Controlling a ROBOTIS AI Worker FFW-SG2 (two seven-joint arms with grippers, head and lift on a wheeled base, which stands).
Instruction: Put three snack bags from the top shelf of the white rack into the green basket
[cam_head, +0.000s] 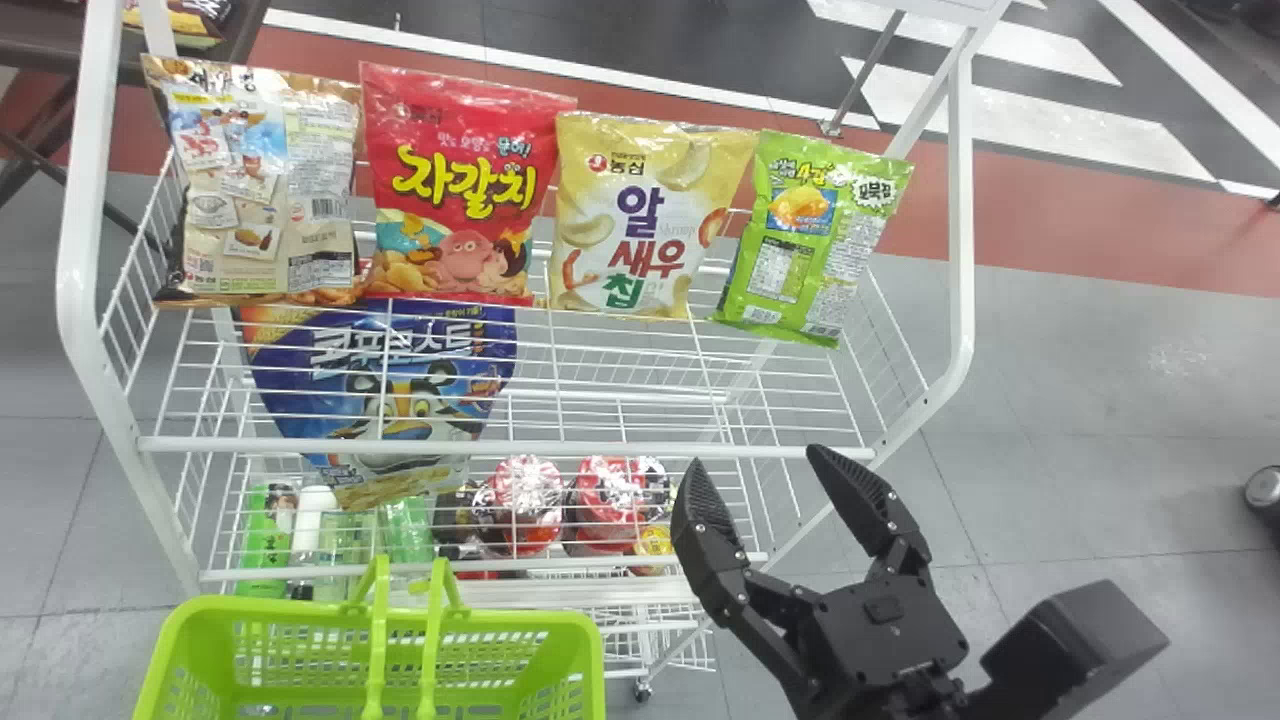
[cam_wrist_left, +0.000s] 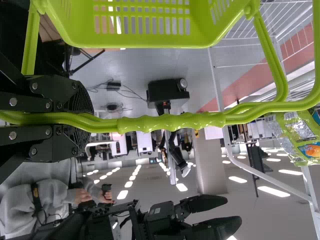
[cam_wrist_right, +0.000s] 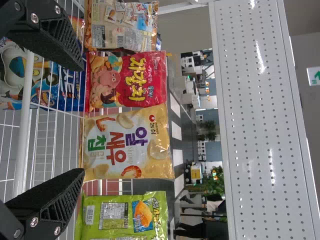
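My right gripper (cam_head: 765, 470) stands open in front of the rack's right part, below the shelf's front rail. In the right wrist view the same gripper (cam_wrist_right: 82, 117) has nothing between its fingers; beyond it are the yellow bag (cam_wrist_right: 127, 142) and the red bag (cam_wrist_right: 127, 80). Upright in a row on the top shelf stand a beige bag (cam_head: 265, 190), the red bag (cam_head: 455, 190), the yellow bag (cam_head: 640, 220) and a green bag (cam_head: 815, 235). The green basket (cam_head: 590, 640) is at the lower left. My left gripper (cam_wrist_left: 82, 120) is shut on the basket's handle (cam_wrist_left: 170, 121).
The white rack (cam_head: 500, 447) has a raised front rail and side posts. A blue cereal bag (cam_head: 390, 390), cups and bottles stand on a lower level. A perforated white panel (cam_wrist_right: 260, 120) is above the bags in the right wrist view.
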